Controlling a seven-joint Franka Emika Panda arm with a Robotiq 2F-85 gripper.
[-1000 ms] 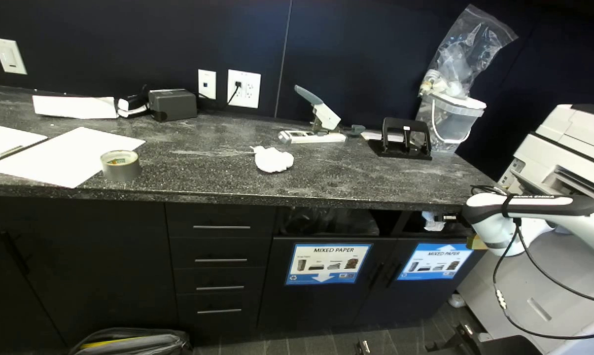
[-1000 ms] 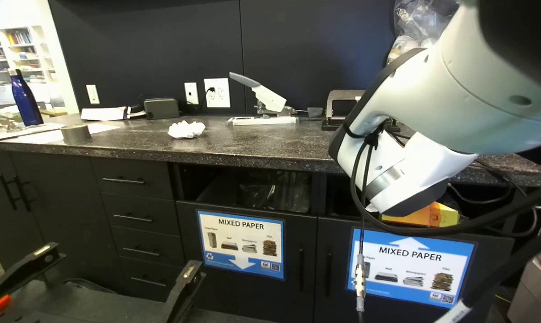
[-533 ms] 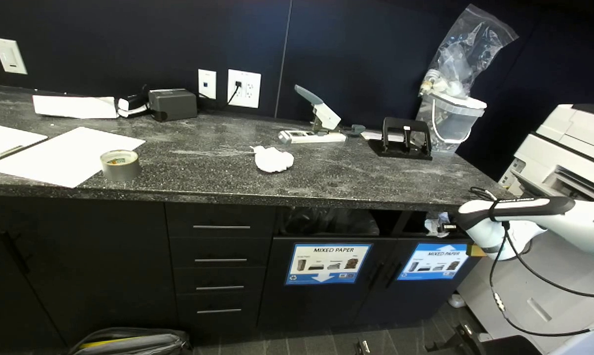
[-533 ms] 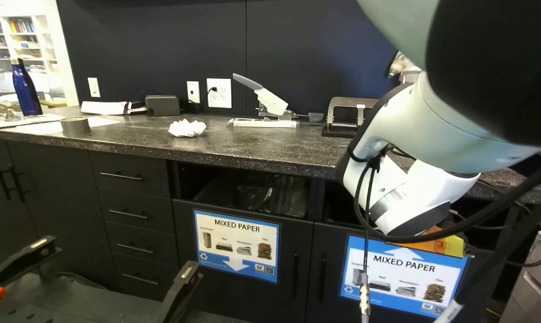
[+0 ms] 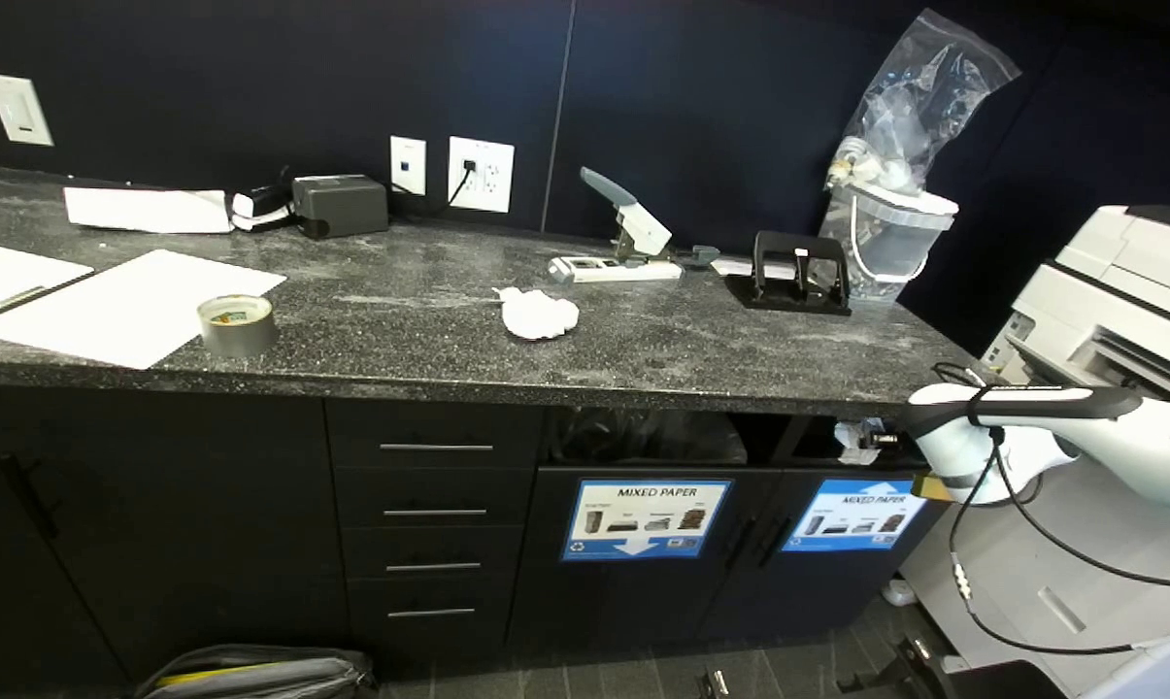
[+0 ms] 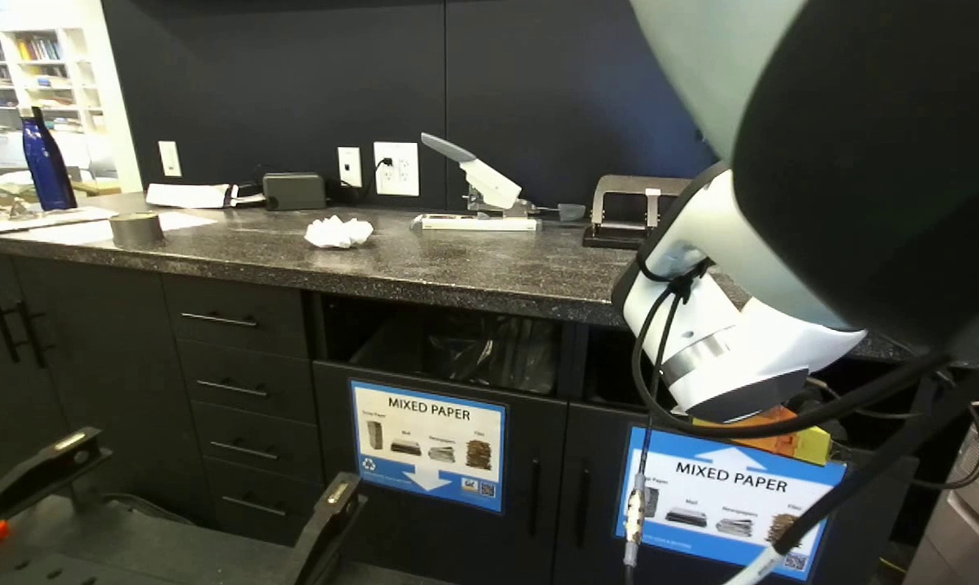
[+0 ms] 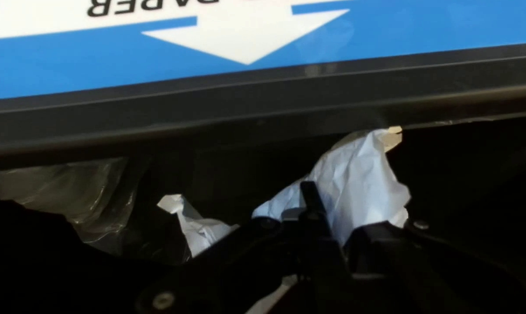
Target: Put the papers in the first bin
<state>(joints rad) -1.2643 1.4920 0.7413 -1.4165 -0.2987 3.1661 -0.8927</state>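
Note:
In the wrist view a crumpled white paper wad (image 7: 361, 187) sticks out past the black fingers of my gripper (image 7: 340, 229), which look closed on it. Around them is the dark mouth of the first bin, its front rim (image 7: 210, 107) above, under a blue sign (image 7: 84, 65). Another paper wad (image 7: 204, 231) shows at the left, partly hidden by a finger. In an exterior view the gripper (image 5: 876, 442) is just inside the first bin's slot, touching white paper (image 5: 852, 447); elsewhere the arm hides it. One more paper wad (image 5: 539, 314) lies on the counter.
The counter's front edge (image 5: 701, 393) overhangs the slots. Beside the first bin is a like slot holding clear plastic (image 6: 497, 349). On the counter stand a stapler (image 5: 623, 267), hole punch (image 5: 798, 296) and tape roll (image 5: 238, 335). A printer (image 5: 1119, 291) is beyond the arm; a cable (image 5: 963, 582) hangs from it.
Over the last second my hand has dipped slightly in the slot, and the white paper beside it has shifted slightly down too. An exterior view itself has tilted a little. The counter wad stays put.

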